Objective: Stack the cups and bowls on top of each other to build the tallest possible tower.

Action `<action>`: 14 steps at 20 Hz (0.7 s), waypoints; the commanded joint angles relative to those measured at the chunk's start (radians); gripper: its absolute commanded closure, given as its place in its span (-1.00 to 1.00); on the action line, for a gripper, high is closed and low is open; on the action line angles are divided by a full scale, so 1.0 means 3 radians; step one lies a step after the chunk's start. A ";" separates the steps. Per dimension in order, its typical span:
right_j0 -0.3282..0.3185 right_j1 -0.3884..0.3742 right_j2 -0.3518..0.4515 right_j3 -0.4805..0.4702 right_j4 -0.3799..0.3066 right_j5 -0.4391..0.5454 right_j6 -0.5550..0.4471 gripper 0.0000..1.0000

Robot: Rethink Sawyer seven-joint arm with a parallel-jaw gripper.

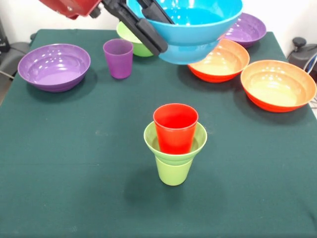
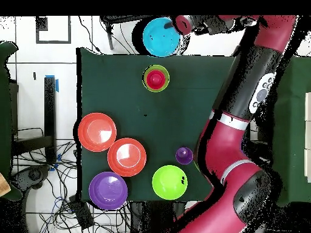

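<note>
Right now the gripper (image 1: 148, 22) is shut on the rim of the small blue bowl (image 1: 190, 29), one finger inside the bowl and one outside, and it holds the bowl high in the air, close to the front camera. From overhead the blue bowl (image 2: 161, 36) hangs just past the table's edge, not over the tower. The tower (image 1: 175, 144) stands alone in the middle of the green table (image 1: 74, 163). It has the lime green cup (image 1: 173, 171) at the bottom, the small lime-green bowl (image 1: 198, 141) sitting on that cup, and the red cup (image 1: 175, 128) standing in the bowl. The other things wait at the far side: a purple cup (image 1: 118, 58), a medium lime-green bowl (image 1: 131, 38), two orange bowls (image 1: 220, 59) (image 1: 278, 84) and two purple bowls (image 1: 54, 66) (image 1: 246, 29). The blue bowl likely goes on top of the red cup next. That could go wrong. The bowl is held by one side only, so it may hang tilted and land crooked. If it comes down off the middle, it could slide off or push the red cup over. The tower is thin at the bottom, so one bump from the arm might knock it all down.
</note>
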 commanded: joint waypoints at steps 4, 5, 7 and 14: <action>0.0262 -0.0042 -0.0739 -0.0468 0.0007 -0.0175 0.0354 1.00; 0.0270 -0.0039 -0.0754 -0.0474 0.0014 -0.0187 0.0368 1.00; 0.0272 -0.0039 -0.0786 -0.0476 0.0015 -0.0248 0.0373 1.00; 0.0310 0.0015 -0.0753 -0.0588 0.0018 -0.0249 0.0329 1.00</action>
